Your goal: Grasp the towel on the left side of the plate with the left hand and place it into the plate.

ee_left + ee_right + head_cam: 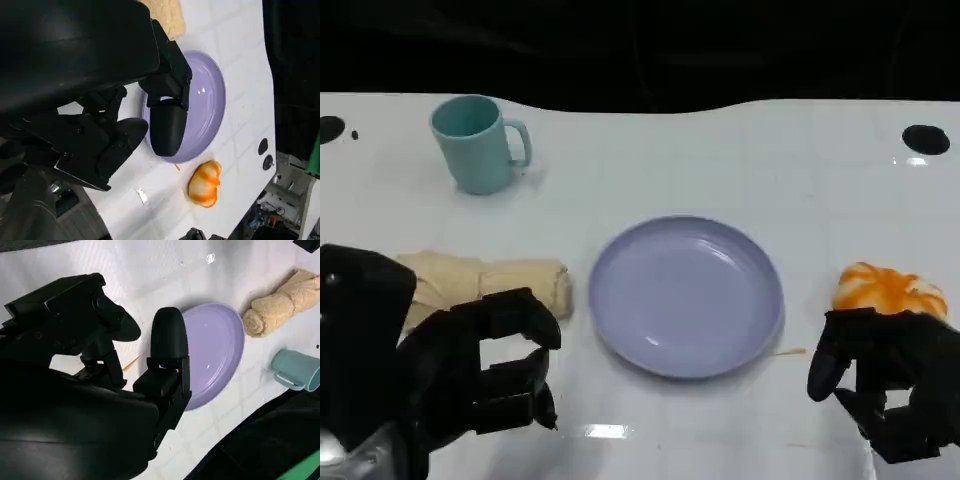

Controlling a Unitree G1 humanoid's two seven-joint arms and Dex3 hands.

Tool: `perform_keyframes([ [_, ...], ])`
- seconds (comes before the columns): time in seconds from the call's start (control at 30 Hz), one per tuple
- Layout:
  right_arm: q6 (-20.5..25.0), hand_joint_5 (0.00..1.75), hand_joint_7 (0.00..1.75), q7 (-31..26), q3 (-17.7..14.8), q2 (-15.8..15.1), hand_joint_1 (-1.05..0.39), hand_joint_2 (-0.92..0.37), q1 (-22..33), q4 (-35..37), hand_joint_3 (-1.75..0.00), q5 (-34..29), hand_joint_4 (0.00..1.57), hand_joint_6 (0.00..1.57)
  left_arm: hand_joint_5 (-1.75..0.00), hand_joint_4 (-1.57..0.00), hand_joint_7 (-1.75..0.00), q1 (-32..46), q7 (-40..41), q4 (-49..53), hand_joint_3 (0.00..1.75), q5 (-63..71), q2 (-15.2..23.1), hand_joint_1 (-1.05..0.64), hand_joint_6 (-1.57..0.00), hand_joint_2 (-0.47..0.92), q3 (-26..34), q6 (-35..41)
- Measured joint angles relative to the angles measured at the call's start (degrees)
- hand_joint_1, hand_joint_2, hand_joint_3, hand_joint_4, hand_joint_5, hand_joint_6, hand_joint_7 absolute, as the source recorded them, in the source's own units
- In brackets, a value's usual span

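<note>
One rolled towel [490, 282] judged soft, light | best gripped mid-roll | left hand [470, 375] empty, fingers [525, 315] nearly closed | plate [760, 330] near

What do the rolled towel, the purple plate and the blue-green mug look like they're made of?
The rolled towel looks like soft beige cloth: fuzzy, creased, dull. The plate seems to be smooth lavender plastic or melamine, with a soft glare. The mug looks like matte teal plastic, though glazed ceramic is possible.
</note>
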Motion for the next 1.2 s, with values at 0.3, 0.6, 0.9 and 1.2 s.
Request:
perform_keyframes([
  [0.3, -0.04, 1.75, 1.46, -0.11, 0.23, 0.21, 0.02, -0.59, -0.22, 0.1, -1.05, 0.07, 0.73, 0.69, -1.64, -0.56, -1.28, -0.01, 0.54, 0.55, 1.05, 0.59, 0.08, -0.04, -0.58, 0.63, 0.05, -1.01],
  [0.6, -0.07, 1.75, 1.45, -0.54, 1.54, 0.22, 0.01, -0.58, -0.37, 0.06, -1.05, -0.65, 0.73, 0.68, -0.99, -0.49, -0.33, 0.22, -1.28, 2.33, 0.38, 9.82, 5.38, -0.17, -0.6, 0.9, -4.78, -15.28],
  [0.9, 0.47, 1.75, 1.44, -0.82, 2.09, 0.97, 0.01, -0.57, -1.35, -0.24, -1.07, -1.26, 0.73, 0.69, -0.71, -0.33, -0.1, 0.82, -3.06, 7.57, 0.19, 19.4, 9.99, -0.29, -0.45, 0.92, -7.43, -30.84],
  [1.2, 2.72, 1.75, 1.43, -1.15, 3.5, 1.2, 0.02, -0.58, -2.28, -0.69, -1.06, -2.23, 0.74, 0.69, -0.44, -0.24, -0.01, -2.11, -3.05, 12.91, 0.01, 37.78, 16.12, -0.4, -0.37, 0.91, -11.03, -44.22],
])
